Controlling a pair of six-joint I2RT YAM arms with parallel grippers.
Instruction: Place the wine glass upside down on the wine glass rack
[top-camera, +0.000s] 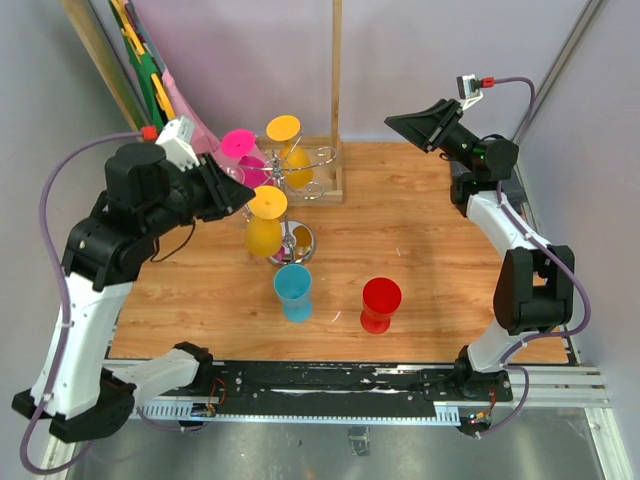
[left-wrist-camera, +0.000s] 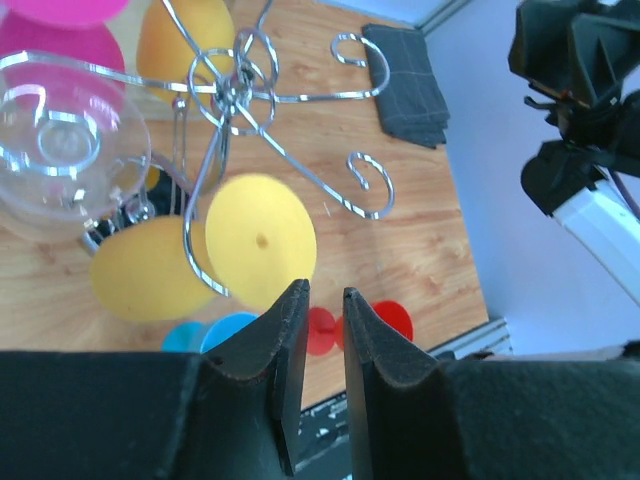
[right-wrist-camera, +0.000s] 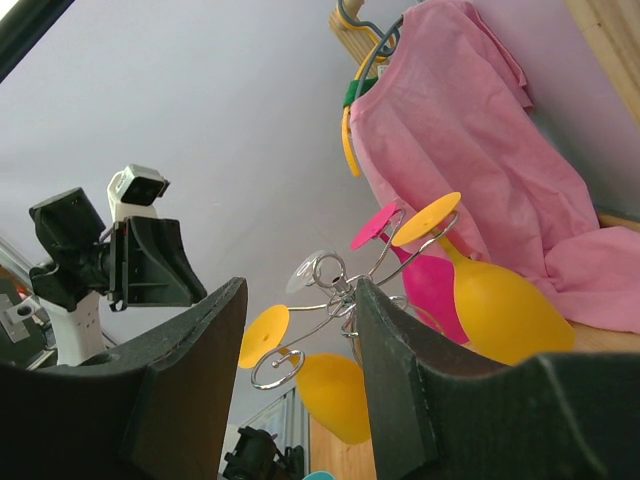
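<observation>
The wine glass rack (top-camera: 297, 240) is a silver wire stand at the back left of the table, and its hub shows in the wrist views (left-wrist-camera: 232, 90) (right-wrist-camera: 335, 275). A clear wine glass (left-wrist-camera: 60, 150) hangs upside down from one curled arm. A pink glass (top-camera: 240, 145) and two yellow glasses (top-camera: 266, 222) hang beside it. My left gripper (top-camera: 243, 192) (left-wrist-camera: 325, 292) is just left of the rack, its jaws a narrow gap apart with nothing between them. My right gripper (top-camera: 392, 122) (right-wrist-camera: 300, 285) is raised at the back right, open and empty.
A blue glass (top-camera: 293, 292) and a red glass (top-camera: 380, 303) stand on the wooden table in front of the rack. A wooden frame with an upright post (top-camera: 336, 80) is behind the rack. A pink cloth (right-wrist-camera: 470, 150) hangs at the back left. A dark cloth (left-wrist-camera: 410, 85) lies on the table.
</observation>
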